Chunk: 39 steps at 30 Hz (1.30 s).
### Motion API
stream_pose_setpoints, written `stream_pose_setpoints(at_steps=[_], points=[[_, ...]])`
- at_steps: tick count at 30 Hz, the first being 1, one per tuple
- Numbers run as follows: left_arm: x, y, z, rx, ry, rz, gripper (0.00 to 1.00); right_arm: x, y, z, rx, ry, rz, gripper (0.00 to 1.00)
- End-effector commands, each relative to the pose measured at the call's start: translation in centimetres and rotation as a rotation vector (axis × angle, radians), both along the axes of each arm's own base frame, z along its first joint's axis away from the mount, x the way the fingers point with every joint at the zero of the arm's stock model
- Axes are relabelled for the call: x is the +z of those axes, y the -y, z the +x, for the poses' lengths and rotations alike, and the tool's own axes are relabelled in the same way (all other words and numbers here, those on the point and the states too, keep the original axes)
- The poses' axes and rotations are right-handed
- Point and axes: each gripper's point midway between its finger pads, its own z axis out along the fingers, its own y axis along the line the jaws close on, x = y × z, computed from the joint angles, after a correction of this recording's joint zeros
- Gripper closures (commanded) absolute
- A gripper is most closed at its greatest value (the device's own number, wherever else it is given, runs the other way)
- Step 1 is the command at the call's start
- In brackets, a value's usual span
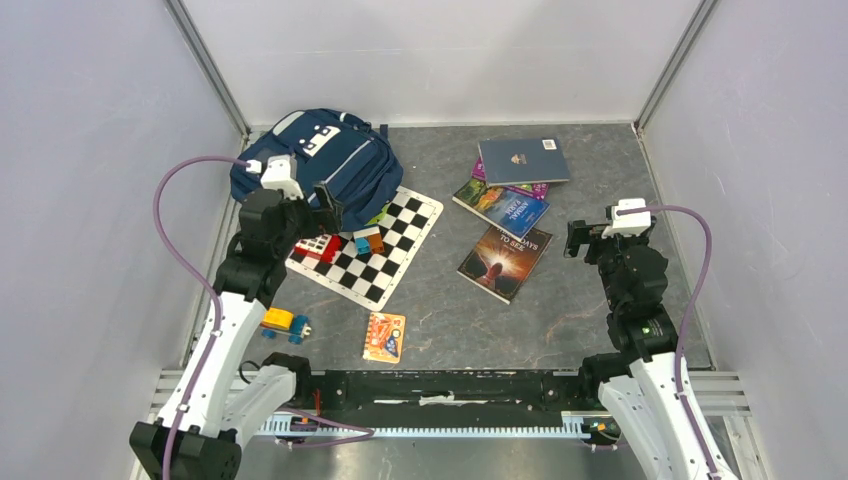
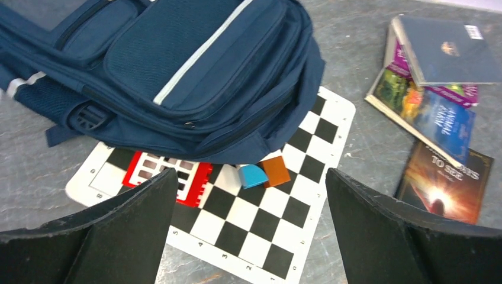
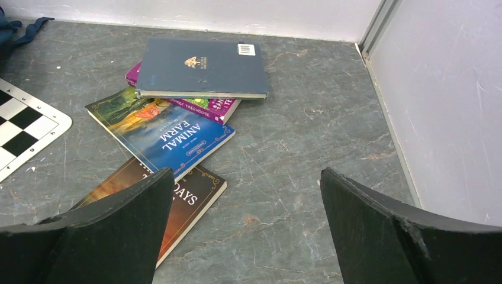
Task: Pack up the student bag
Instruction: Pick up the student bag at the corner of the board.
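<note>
The navy student bag lies flat at the back left, its lower edge over the chessboard; it fills the top of the left wrist view. My left gripper is open and empty, just above the bag's near edge. Between its fingers I see a red grid toy, a blue block and an orange block on the board. My right gripper is open and empty over bare table, right of a brown book.
A dark blue book lies on a purple book and a blue "Animal Farm" book. A yellow toy car and an orange card pack lie near the front. Walls close in left, back and right.
</note>
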Motion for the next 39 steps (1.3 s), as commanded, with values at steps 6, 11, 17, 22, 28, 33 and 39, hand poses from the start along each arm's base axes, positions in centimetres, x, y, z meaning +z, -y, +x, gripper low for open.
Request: stream_pose_setpoints(at_steps=[6,11,17,22,28,33,39], points=[[0.6,-2.1,2.4,0.085,-0.039,0.130,0.00,2.3,0.4,0.0,-0.017,0.064,-0.001,0.02],[-2.0,-2.5,6.1,0.063,-0.221,0.276,0.00,2.0,0.3,0.0,-0.016,0.056,-0.004,0.02],[-4.3,-1.9,10.8,0.018,-0.323,0.360,0.00,1.9,0.3,0.0,-0.015,0.054,-0.006,0.02],[-6.6,3.0,11.8,-0.168,-0.352,0.403,0.00,1.6,0.2,0.2,-0.011,0.042,-0.007,0.02],[-10.7,6.6,10.6,-0.260,-0.409,0.617,0.00,1.6,0.2,0.2,-0.009,0.041,-0.009,0.02],[-11.8,4.9,11.2,-0.155,-0.448,0.696,0.00,1.7,0.0,0.2,0.003,0.041,-0.010,0.02],[-12.6,4.3,11.3,-0.089,-0.448,0.783,0.00,1.6,-0.1,0.2,0.010,0.038,-0.010,0.02]])
